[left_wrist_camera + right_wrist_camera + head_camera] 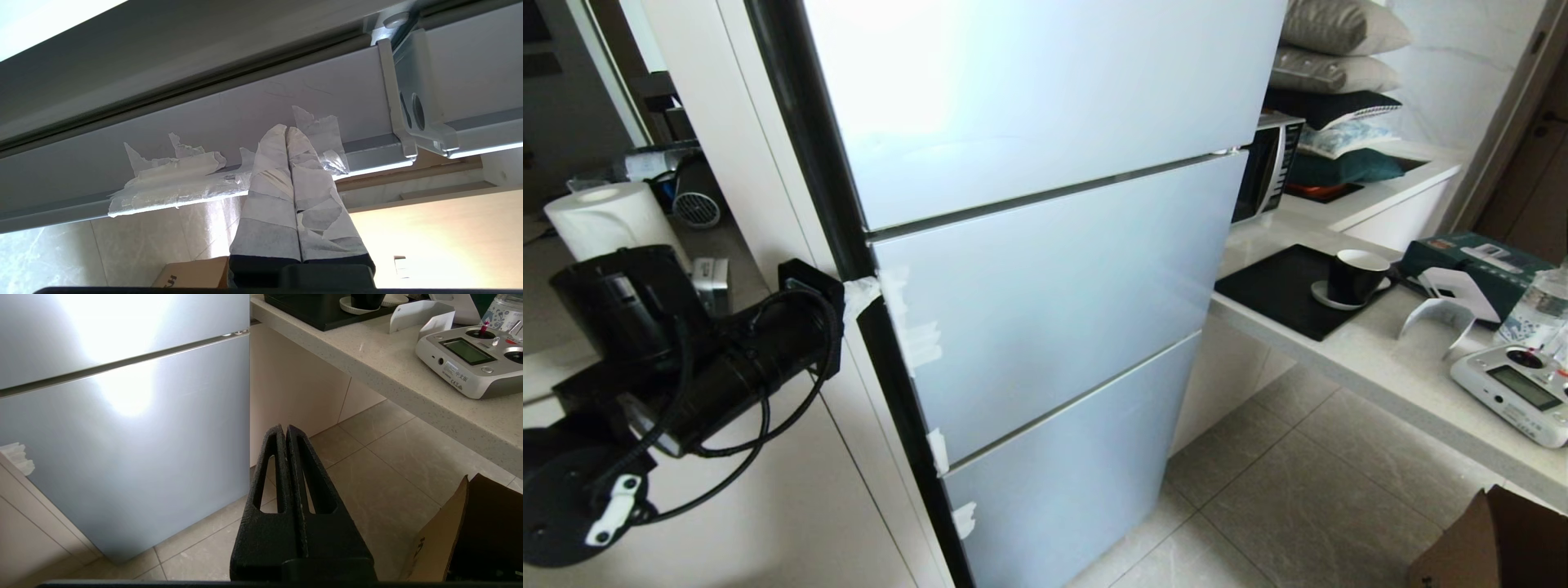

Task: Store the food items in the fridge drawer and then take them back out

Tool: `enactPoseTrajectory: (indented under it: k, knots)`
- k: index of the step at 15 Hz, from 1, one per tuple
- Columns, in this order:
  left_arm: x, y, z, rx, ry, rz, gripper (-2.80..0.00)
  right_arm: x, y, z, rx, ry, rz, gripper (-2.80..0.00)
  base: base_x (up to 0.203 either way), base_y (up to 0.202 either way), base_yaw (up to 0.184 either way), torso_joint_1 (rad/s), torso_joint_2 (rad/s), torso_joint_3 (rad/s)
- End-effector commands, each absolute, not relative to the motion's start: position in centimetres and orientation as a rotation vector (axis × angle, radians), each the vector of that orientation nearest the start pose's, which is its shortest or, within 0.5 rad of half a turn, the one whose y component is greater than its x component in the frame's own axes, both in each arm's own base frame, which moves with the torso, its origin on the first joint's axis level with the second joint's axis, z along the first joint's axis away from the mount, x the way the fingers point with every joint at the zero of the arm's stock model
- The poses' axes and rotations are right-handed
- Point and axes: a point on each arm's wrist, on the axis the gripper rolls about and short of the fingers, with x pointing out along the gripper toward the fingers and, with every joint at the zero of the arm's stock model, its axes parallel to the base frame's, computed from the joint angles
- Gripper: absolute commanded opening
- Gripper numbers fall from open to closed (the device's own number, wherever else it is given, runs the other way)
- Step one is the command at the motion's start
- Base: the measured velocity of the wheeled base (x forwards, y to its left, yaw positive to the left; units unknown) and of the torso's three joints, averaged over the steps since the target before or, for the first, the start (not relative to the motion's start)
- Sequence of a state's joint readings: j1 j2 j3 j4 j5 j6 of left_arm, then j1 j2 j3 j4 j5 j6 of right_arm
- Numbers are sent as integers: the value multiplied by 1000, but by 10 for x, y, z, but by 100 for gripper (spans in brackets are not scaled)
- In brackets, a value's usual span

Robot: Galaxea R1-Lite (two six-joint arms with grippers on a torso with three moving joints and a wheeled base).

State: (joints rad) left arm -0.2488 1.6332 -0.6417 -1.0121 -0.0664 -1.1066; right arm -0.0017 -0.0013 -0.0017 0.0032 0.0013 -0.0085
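A tall silver fridge (pixel 1054 269) stands with all three door fronts closed. The fridge drawer and the food items are out of view. My left gripper (pixel 862 294) reaches in from the left, and its white-taped fingers (pixel 269 163) are pressed together with nothing between them. Its tips (pixel 287 128) rest against the side edge of the middle door (pixel 245 106), next to torn strips of white tape (pixel 171 183). My right gripper (pixel 285 428) is shut and empty, hanging low over the floor tiles in front of the lowest door (pixel 122 457).
A stone counter (pixel 1380 359) runs along the right with a black mat, a dark cup (pixel 1356 276), a green box and a grey remote controller (pixel 1515 392). A cardboard box (pixel 1494 539) sits on the floor tiles. A microwave (pixel 1266 167) stands beside the fridge, and a paper towel roll (pixel 605 216) is at far left.
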Motion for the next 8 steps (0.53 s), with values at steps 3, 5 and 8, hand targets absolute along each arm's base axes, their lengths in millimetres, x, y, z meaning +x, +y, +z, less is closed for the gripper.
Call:
enactPoseTrajectory:
  k: [3,5,8]
  knots:
    - [270,-78,195,-1106,176,-315,-280,-23,0,76,-9,0,0,-280,0,0,0,0,0,0]
    - [268,-82,195,-1106,185,-328,-280,-23,0,76,-9,0,0,-280,0,0,0,0,0,0]
    - [262,-88,195,-1107,202,-353,-280,-23,0,76,-9,0,0,-280,0,0,0,0,0,0]
